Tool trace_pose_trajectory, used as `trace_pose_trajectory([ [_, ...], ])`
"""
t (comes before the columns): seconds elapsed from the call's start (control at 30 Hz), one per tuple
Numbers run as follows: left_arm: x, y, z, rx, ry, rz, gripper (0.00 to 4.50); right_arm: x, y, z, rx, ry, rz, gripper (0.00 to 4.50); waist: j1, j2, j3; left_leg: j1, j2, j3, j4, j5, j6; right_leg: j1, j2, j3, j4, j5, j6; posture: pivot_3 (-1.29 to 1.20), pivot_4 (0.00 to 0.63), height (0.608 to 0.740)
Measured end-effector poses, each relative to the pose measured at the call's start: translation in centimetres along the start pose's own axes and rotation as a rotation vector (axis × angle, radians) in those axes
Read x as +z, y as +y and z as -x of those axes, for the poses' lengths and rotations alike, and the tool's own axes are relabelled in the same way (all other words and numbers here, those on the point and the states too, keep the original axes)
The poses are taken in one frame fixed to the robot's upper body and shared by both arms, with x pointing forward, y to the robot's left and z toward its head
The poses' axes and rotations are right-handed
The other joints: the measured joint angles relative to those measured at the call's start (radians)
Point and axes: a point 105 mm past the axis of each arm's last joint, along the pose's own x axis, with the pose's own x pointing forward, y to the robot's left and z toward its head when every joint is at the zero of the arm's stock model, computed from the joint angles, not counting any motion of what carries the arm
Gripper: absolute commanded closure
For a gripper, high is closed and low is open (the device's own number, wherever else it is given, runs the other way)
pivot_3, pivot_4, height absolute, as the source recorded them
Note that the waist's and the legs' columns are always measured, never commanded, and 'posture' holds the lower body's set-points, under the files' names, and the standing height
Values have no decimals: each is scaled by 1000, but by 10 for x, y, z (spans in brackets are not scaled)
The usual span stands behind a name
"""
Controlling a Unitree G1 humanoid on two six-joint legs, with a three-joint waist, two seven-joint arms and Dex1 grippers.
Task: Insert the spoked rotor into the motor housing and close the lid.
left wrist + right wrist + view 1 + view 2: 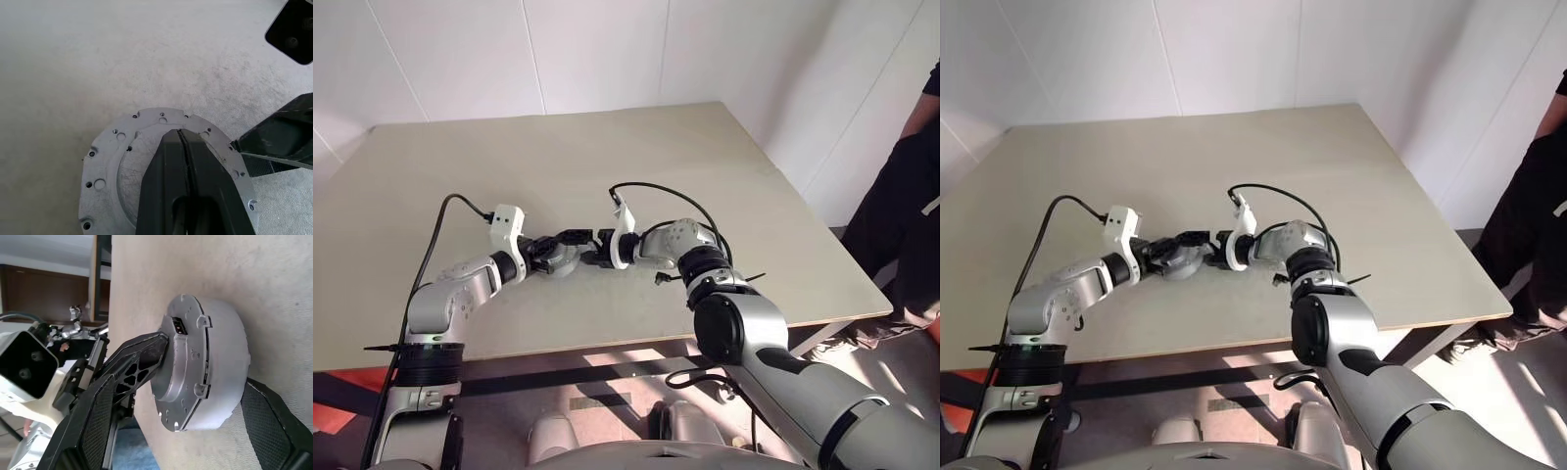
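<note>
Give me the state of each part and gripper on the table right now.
lid: looks seated on the housing, facing up, with the left gripper's tips on it.
motor housing: resting flat on the table, lid on top, between the right gripper's fingers.
left gripper: shut, tips on the lid's face.
right gripper: open wide, one finger on each side of the housing.

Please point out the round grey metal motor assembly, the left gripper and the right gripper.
Round grey metal motor assembly (222, 362): right wrist view, curved side wall.
Left gripper (183, 139): left wrist view, tips of its shut black fingers.
Right gripper (1218, 247): right eye view, between its black fingertips.
</note>
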Motion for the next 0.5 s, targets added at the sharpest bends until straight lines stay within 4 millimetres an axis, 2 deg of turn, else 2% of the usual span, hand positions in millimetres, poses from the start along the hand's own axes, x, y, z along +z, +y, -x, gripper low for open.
trace_pose_trajectory([
  [0.2,-3,16,12,63,-2,6,4500,2,4,0,15,-5,9,46,3,0,0,0,0,0,-1,-3,-1,0,0,0,0,3,-7,0,0,740],
  [0.5,-3,15,10,73,-4,8,4500,1,3,-3,-11,5,62,46,4,-1,0,1,0,1,-1,-3,-1,0,0,0,0,3,-7,0,0,740],
])
